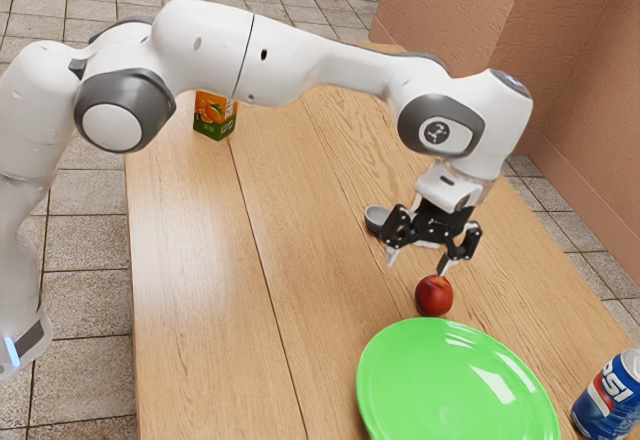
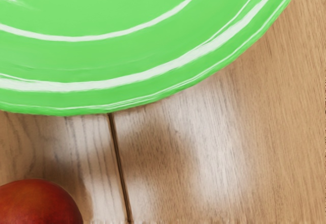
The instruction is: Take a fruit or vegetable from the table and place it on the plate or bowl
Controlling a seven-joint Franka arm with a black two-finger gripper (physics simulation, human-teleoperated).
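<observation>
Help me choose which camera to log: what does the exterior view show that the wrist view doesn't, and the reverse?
Exterior view adds: the arm, the open gripper above the red fruit, a juice carton at the table's far end, a blue soda can by the green plate. Wrist view adds no new thing, just a close look at the plank seam in the bare wood between fruit and plate rim. Both: fruit, plate, table.

Plate (image 1: 455, 390): front rim cut by exterior view's lower edge; wrist view crops most of it. Can (image 1: 610, 395), table (image 1: 200, 310) edge at exterior view's right: clipped, label half readable. Carton (image 1: 214, 117), far edge: top hidden behind arm (image 1: 320, 60). Grey item (image 1: 374, 218) behind gripper (image 1: 420, 263): can't ID. Apple (image 2: 35, 203): mostly outside wrist view.
</observation>
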